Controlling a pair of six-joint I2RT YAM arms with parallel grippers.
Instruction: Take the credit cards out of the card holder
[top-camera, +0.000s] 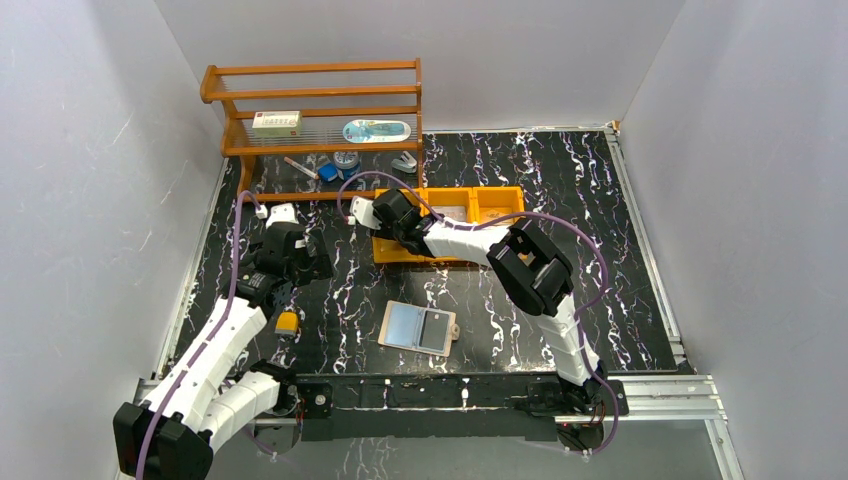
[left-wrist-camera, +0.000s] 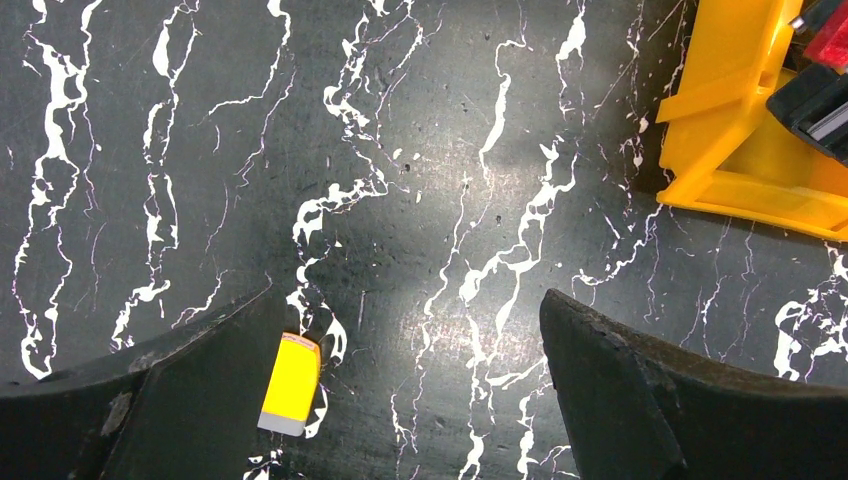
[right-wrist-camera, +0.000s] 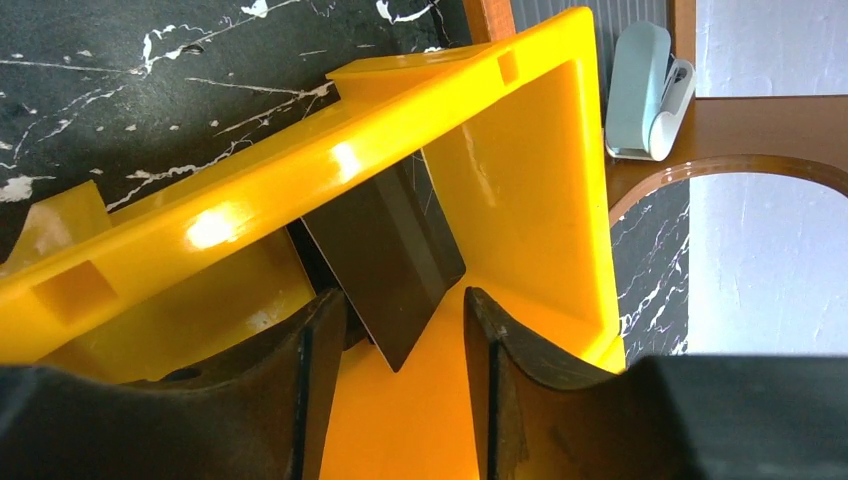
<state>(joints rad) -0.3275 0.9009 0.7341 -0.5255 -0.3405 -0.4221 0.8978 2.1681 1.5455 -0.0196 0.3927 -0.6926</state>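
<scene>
Heads up on where you're at: your right arm (top-camera: 455, 240) is stretched out to the left end of the orange tray (top-camera: 497, 190), with its jaws down inside the left compartment. From the right wrist view the jaws are apart, and a black credit card (right-wrist-camera: 385, 250) sits in the gap between them, tilted up against the tray's wall. There's daylight between the card and the right-hand finger (right-wrist-camera: 490, 380), so it doesn't look pinched. I can't tell if it touches the other finger.

The card holder (top-camera: 418, 327) is lying spread open on the desk, near the middle and well apart from the tray, with its shiny bluish sleeves facing up. I can't tell from here whether any cards are in it.

Your left arm (top-camera: 215, 345) is over on the left side, its jaws spread wide over bare desk with nothing between them. A small yellow block (left-wrist-camera: 290, 385) lies just beside one finger.
</scene>
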